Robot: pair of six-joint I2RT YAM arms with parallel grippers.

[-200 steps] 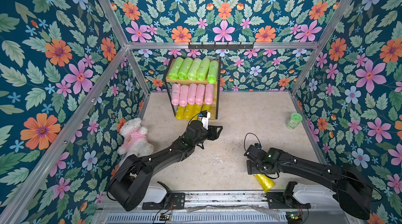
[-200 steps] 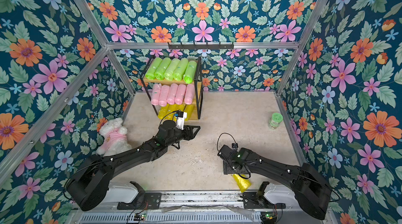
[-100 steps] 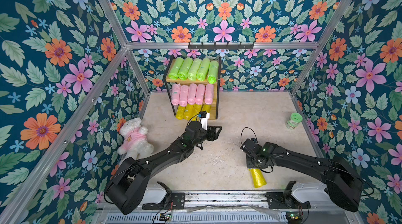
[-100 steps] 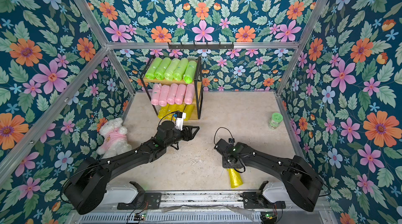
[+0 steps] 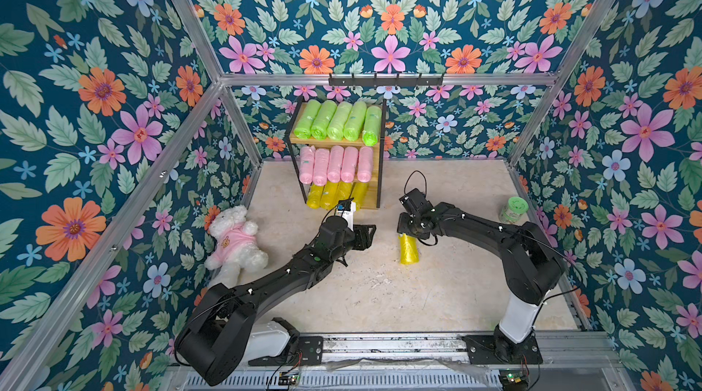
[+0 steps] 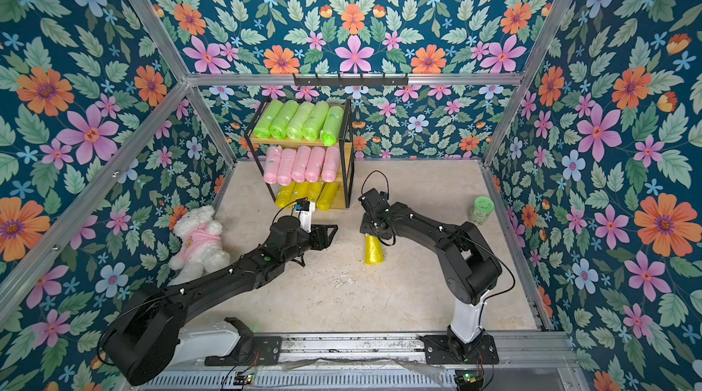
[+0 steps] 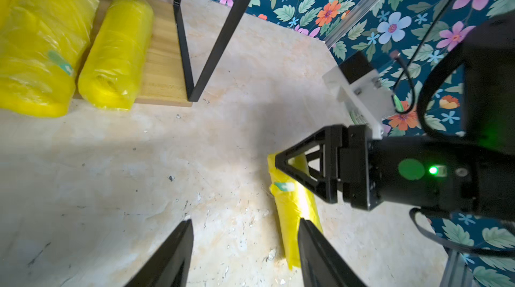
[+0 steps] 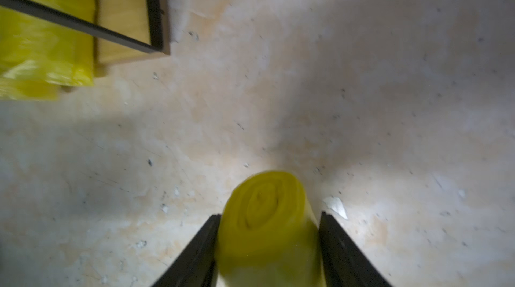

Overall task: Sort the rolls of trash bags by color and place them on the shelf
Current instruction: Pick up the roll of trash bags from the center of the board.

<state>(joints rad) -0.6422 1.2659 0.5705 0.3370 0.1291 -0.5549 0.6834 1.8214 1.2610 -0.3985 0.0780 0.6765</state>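
The shelf (image 5: 374,201) stands at the back of the table, with lime green rolls (image 5: 338,121) on its top tier, pink rolls (image 5: 336,163) on the middle tier and yellow rolls (image 5: 332,195) on the bottom one. My right gripper (image 5: 406,233) is shut on one end of another yellow roll (image 5: 408,252), in front of the shelf's right corner. In the right wrist view that roll (image 8: 267,216) fills the gap between both fingers. To its left my left gripper (image 5: 366,235) is open and empty; in the left wrist view its fingers (image 7: 181,243) frame bare table.
A white plush bear (image 5: 235,241) in a pink shirt lies by the left wall. By the right wall stands a small green-lidded jar (image 5: 513,210). A black hook rail (image 5: 385,79) hangs on the back wall above the shelf. Flowered walls enclose the table.
My right gripper has carried the yellow roll from near the front edge to mid-table, toward the shelf. The left arm has barely shifted.
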